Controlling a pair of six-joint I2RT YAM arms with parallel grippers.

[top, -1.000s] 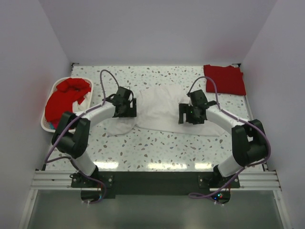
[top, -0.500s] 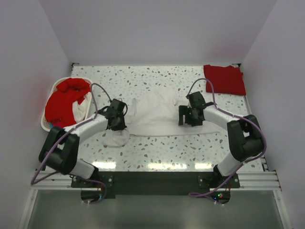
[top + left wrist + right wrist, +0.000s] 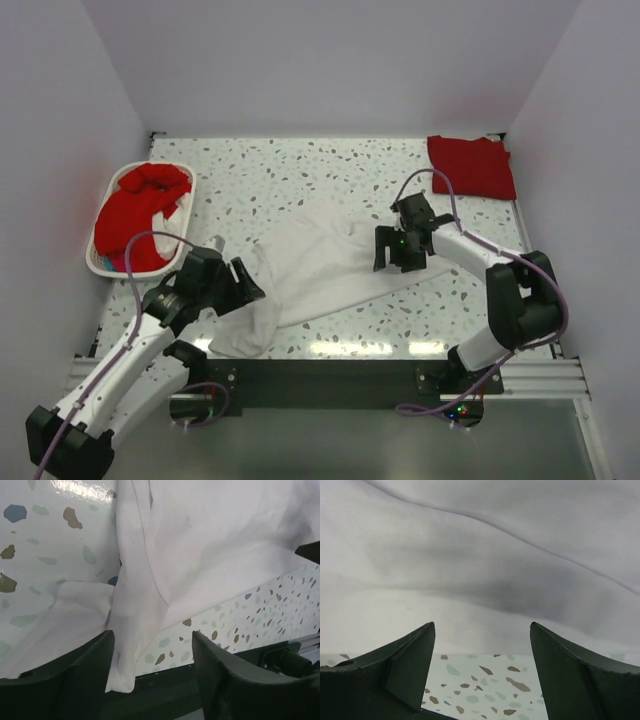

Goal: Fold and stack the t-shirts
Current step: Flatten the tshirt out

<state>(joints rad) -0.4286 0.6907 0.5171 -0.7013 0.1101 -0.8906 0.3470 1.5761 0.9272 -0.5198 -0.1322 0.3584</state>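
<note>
The white t-shirt (image 3: 320,262) lies crumpled and stretched diagonally on the speckled table, its lower left end bunched near the front edge. My left gripper (image 3: 243,285) is at that bunched end. In the left wrist view its jaws stand wide apart (image 3: 152,650) and a fold of the white shirt (image 3: 210,545) lies on the table below them. My right gripper (image 3: 392,255) is open over the shirt's right edge. In the right wrist view (image 3: 482,630) the white cloth (image 3: 480,555) lies just beyond the fingertips. A folded red t-shirt (image 3: 472,166) lies at the back right.
A white oval basket (image 3: 100,262) at the left holds more red shirts (image 3: 140,205). The table's front edge and the dark rail (image 3: 200,680) are right under my left gripper. White walls close in on three sides.
My left arm has pulled back toward the near left edge, and the shirt's left end has come with it. The shirt now lies diagonally. The right gripper has hardly moved.
</note>
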